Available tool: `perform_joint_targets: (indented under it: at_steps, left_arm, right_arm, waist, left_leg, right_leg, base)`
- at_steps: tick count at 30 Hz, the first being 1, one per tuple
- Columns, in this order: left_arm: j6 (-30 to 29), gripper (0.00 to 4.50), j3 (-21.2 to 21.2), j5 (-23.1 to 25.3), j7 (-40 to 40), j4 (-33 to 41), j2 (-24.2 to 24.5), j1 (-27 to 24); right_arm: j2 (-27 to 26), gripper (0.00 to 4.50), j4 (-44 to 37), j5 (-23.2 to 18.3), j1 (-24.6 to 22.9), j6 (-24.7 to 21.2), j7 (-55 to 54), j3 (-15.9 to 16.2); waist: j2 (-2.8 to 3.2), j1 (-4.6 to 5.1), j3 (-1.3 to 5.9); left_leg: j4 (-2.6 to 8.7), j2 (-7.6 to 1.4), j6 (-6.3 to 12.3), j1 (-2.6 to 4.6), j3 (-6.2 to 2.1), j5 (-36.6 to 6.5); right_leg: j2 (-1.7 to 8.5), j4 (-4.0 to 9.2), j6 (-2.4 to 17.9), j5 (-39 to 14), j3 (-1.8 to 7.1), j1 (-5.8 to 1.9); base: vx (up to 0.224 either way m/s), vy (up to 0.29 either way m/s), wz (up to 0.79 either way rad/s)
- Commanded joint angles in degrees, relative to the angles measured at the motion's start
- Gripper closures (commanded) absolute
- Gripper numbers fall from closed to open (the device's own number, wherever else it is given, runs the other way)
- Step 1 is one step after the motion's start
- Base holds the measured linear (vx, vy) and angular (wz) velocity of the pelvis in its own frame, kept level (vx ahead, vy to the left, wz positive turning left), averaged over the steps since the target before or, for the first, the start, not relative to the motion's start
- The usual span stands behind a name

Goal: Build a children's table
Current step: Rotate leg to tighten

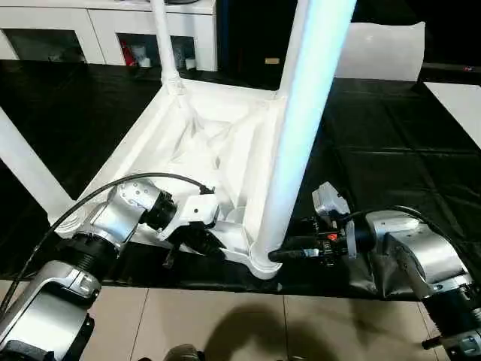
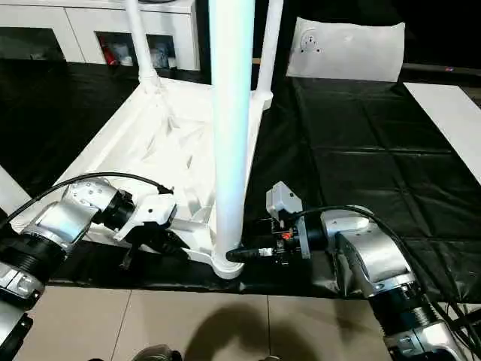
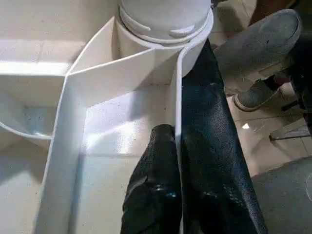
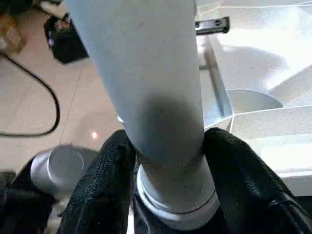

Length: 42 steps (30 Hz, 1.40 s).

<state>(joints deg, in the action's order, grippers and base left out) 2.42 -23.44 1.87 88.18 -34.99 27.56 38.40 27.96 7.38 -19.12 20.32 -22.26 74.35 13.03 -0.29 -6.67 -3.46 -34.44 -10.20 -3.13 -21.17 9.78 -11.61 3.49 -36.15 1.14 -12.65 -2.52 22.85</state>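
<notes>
Hands reach level at the upturned tabletop's (image 1: 225, 143) near edge on the black-covered counter (image 2: 376, 150): left hand (image 1: 197, 239) pinching its rim, right hand (image 2: 252, 254) clasping the base of the leg (image 2: 229, 135) standing in the near corner socket.

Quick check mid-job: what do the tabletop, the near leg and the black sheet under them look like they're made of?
Tabletop: likely moulded plastic, glossy white, thin ribs underneath. Near leg: smooth white tube, probably plastic, with a sheen. Black sheet: looks like creased, shiny vinyl or plastic film.
</notes>
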Motion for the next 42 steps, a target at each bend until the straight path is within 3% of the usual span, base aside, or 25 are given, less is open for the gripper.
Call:
perform_joint_targets:
  at_steps: [1, 6, 11, 14, 19, 21, 24, 27, 31, 32, 33, 34, 35, 37, 38, 42]
  left_arm:
    - [-1.34, 4.50, 0.78, -0.70, -2.17, 1.09, -1.51, 1.22]
    - [-3.41, 4.50, 2.26, -1.20, -5.44, 1.55, -2.62, 0.39]
    - [-3.02, 4.50, 1.90, -0.03, -6.23, 1.04, -2.11, 0.11]
    - [-4.20, 4.50, 2.10, 0.65, -8.07, 1.15, -2.18, 0.19]
    - [-10.71, 4.50, 4.06, 1.19, -16.39, 1.95, -5.24, 0.75]
    - [-12.81, 4.50, 4.98, 1.29, -20.03, 2.62, -6.92, 0.96]
    - [-17.11, 4.50, 6.72, 1.23, -26.16, 3.61, -10.08, 1.41]
    - [-19.96, 4.50, 9.11, 1.29, -33.22, 3.06, -13.50, 2.04]
    - [-21.97, 4.50, 12.22, 0.69, -41.26, 2.09, -17.56, 2.49]
    - [-22.20, 4.50, 12.18, 0.85, -41.61, 2.30, -17.95, 2.42]
    - [-21.50, 4.50, 11.68, 1.54, -41.85, 2.21, -17.99, 2.46]
    - [-21.47, 4.50, 11.65, 1.59, -41.87, 2.22, -17.99, 2.46]
    - [-21.25, 4.50, 11.54, 1.81, -41.97, 2.03, -17.86, 2.48]
    - [-19.55, 4.50, 10.63, 2.98, -41.53, 0.94, -16.70, 2.46]
    - [-17.81, 4.50, 10.08, 3.31, -40.02, 0.50, -15.70, 2.30]
    - [-14.77, 4.50, 9.12, 3.56, -36.31, 0.53, -13.51, 1.66]
  right_arm:
    - [-1.80, 2.54, -2.50, -2.04, -1.44, -1.32, -1.92, 0.51]
    - [-5.75, 2.54, -4.52, -1.28, -4.13, -1.76, -9.40, -0.81]
    - [-7.47, 2.55, -5.06, -1.21, -4.71, -2.46, -11.57, -1.13]
    - [-8.32, 2.55, -5.49, -0.92, -5.19, -2.82, -13.67, -1.36]
    - [-12.03, 2.55, -5.69, 0.63, -6.99, -3.21, -21.20, -1.94]
    - [-14.28, 2.55, -3.88, 2.48, -6.62, -2.65, -26.25, -2.60]
    - [-18.17, 2.56, -0.44, 5.00, -4.96, -2.38, -34.17, -3.86]
    - [-23.44, 2.58, 2.98, 6.29, -2.54, -3.00, -43.25, -6.07]
    - [-30.72, 2.59, 8.15, 8.17, 1.88, -2.92, -54.53, -8.13]
    - [-32.25, 2.59, 9.12, 8.23, 2.79, -2.49, -56.08, -8.72]
    - [-33.57, 2.59, 10.01, 8.39, 3.82, -1.44, -56.73, -8.91]
    - [-33.64, 2.59, 10.05, 8.40, 3.87, -1.38, -56.75, -8.92]
    - [-33.66, 2.24, 10.09, 8.72, 3.98, -0.89, -56.76, -8.74]
    - [-33.06, 2.03, 9.06, 9.74, 3.78, 1.08, -56.59, -8.62]
    - [-32.05, 1.89, 7.86, 9.71, 3.13, 1.77, -55.83, -8.94]
    - [-28.80, 1.56, 5.24, 9.29, 1.52, 3.31, -52.16, -9.63]
  waist:
    - [-0.17, 0.39, 3.47]
    - [0.16, 0.93, 3.22]
    - [0.40, 1.60, 3.17]
    - [0.14, 1.77, 3.14]
    - [0.18, 1.81, 3.03]
    - [-0.10, 2.27, 2.94]
    - [-0.02, 3.19, 2.81]
    - [0.26, 3.99, 2.90]
    - [0.30, 4.68, 3.41]
    - [0.59, 4.90, 3.41]
    - [0.42, 4.94, 3.42]
    - [0.54, 4.83, 3.52]
    - [0.70, 4.79, 3.51]
    - [0.47, 4.72, 3.48]
    - [0.71, 4.61, 3.41]
    - [0.63, 4.55, 3.25]
  left_leg:
    - [3.81, -3.33, 4.24, 0.71, -0.57, -3.30]
    - [4.33, -3.16, 1.71, 0.72, -0.78, -7.02]
    - [4.57, -3.14, 0.74, 0.79, -0.92, -8.86]
    - [4.62, -3.15, 0.67, 0.74, -0.90, -8.84]
    - [4.65, -3.13, 0.28, 0.71, -0.86, -8.83]
    - [4.85, -3.05, -0.35, 0.62, -0.95, -9.30]
    - [4.82, -2.77, -0.97, 0.58, -1.02, -10.64]
    - [4.70, -2.58, -0.70, 0.36, -1.03, -9.13]
    - [4.36, -2.36, 0.26, 0.16, -0.99, -4.64]
    - [4.34, -2.33, 0.78, 0.12, -0.93, -3.80]
    - [4.33, -2.30, 1.04, 0.18, -0.89, -3.61]
    - [4.27, -2.29, 2.07, 0.29, -0.80, -2.84]
    - [4.24, -2.31, 2.38, 0.30, -0.81, -2.53]
    - [4.30, -2.49, 3.12, 0.31, -0.78, -2.04]
    - [4.36, -2.53, 3.37, 0.36, -0.82, -2.34]
    - [4.41, -2.62, 3.29, 0.51, -0.72, -4.04]
  right_leg:
    - [4.85, 3.38, 15.39, 3.20, 2.70, -3.15]
    - [4.99, 4.36, 13.70, -4.25, 2.75, -3.16]
    - [4.93, 4.61, 13.28, -6.16, 2.83, -3.08]
    - [4.99, 4.66, 13.21, -6.58, 2.88, -3.04]
    - [5.02, 4.80, 12.65, -7.70, 3.00, -2.88]
    - [5.00, 4.94, 12.29, -9.58, 2.92, -2.87]
    - [5.05, 5.40, 11.60, -13.70, 2.98, -2.72]
    - [4.81, 5.36, 11.62, -11.76, 3.06, -2.77]
    - [4.47, 4.58, 13.49, -1.90, 2.97, -3.16]
    - [4.38, 4.37, 14.06, 0.90, 2.97, -3.12]
    - [4.31, 4.39, 14.14, 1.75, 2.94, -3.22]
    - [4.36, 4.25, 14.42, 4.06, 2.98, -3.41]
    - [4.33, 4.18, 14.48, 4.98, 3.00, -3.46]
    - [4.37, 4.11, 14.69, 6.70, 2.96, -3.54]
    - [4.41, 4.16, 14.69, 6.59, 2.93, -3.52]
    - [4.51, 4.45, 14.24, 3.72, 3.03, -3.58]
  base:
    - [0.000, 0.000, 0.00]
    - [0.000, 0.000, 0.00]
    - [0.000, 0.000, 0.00]
    - [0.000, 0.000, 0.00]
    - [0.000, 0.000, 0.00]
    - [0.000, 0.000, 0.00]
    - [0.000, 0.000, 0.00]
    - [0.000, 0.000, 0.00]
    - [0.000, 0.000, 0.00]
    - [0.000, 0.000, 0.00]
    - [0.000, 0.000, 0.00]
    - [0.000, 0.000, 0.00]
    - [0.000, 0.000, 0.00]
    - [0.000, 0.000, 0.00]
    - [0.000, 0.000, 0.00]
    - [0.000, 0.000, 0.00]
